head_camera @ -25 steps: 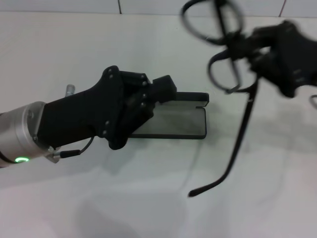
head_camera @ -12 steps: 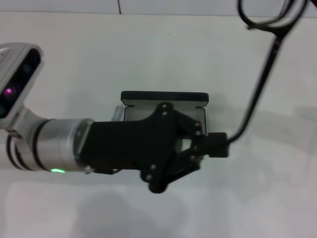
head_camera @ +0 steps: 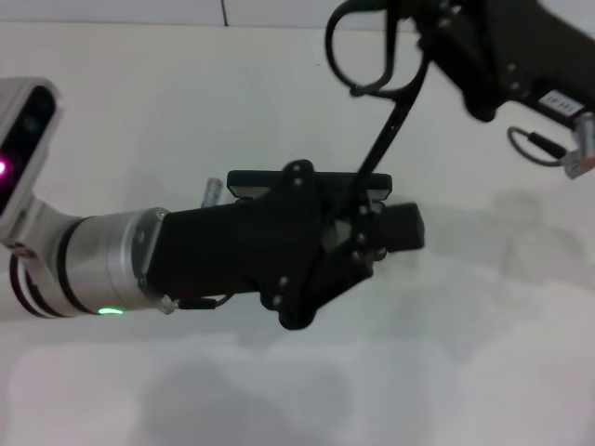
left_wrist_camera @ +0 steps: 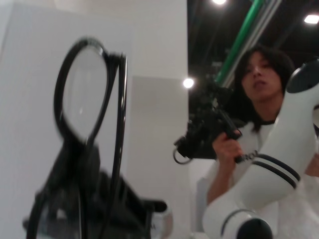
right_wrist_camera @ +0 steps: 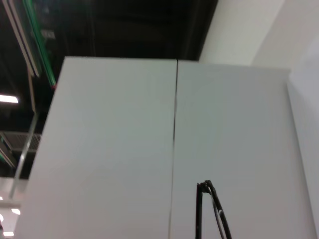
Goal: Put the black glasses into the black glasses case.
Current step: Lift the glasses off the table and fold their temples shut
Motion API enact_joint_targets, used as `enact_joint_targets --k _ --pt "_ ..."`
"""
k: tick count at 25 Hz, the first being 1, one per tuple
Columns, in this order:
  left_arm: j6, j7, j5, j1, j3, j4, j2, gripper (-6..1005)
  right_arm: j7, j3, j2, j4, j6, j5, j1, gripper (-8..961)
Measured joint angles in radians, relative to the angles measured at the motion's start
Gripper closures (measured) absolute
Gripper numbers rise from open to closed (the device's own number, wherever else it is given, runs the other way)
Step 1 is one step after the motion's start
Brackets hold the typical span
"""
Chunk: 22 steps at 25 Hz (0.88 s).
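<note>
On the left of the white table (head_camera: 112, 130), my left arm reaches in from the edge, its silver cuff showing a green light, and my left gripper (head_camera: 395, 228) hangs over the middle of the scene. Its black linkage covers most of the black glasses case (head_camera: 249, 181), which lies open on the table beneath it; only the far lid edge and a corner show past my hand. My left fingers are together, and the fingertips end in a dark block right where one temple arm of the glasses comes down

Moving right, the black glasses (head_camera: 358, 58) are up in the air over the far right part of the table, well above the case. One long temple slants down and leftward from the frame to my left gripper's tip, and whether it touches there I cannot tell. My left wrist camera looks up at a lens (left_wrist_camera: 82, 92) and a temple against the wall

At the far right, my right gripper (head_camera: 429, 30) is clamped on the frame near its hinge, holding the glasses aloft
</note>
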Motion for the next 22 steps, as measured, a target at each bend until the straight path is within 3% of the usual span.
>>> enact_joint_targets --k 22 --pt "-0.01 -0.01 -0.131 0.03 -0.008 -0.032 0.003 966 -0.041 -0.139 0.0 -0.007 0.119 -0.008 -0.004 891"
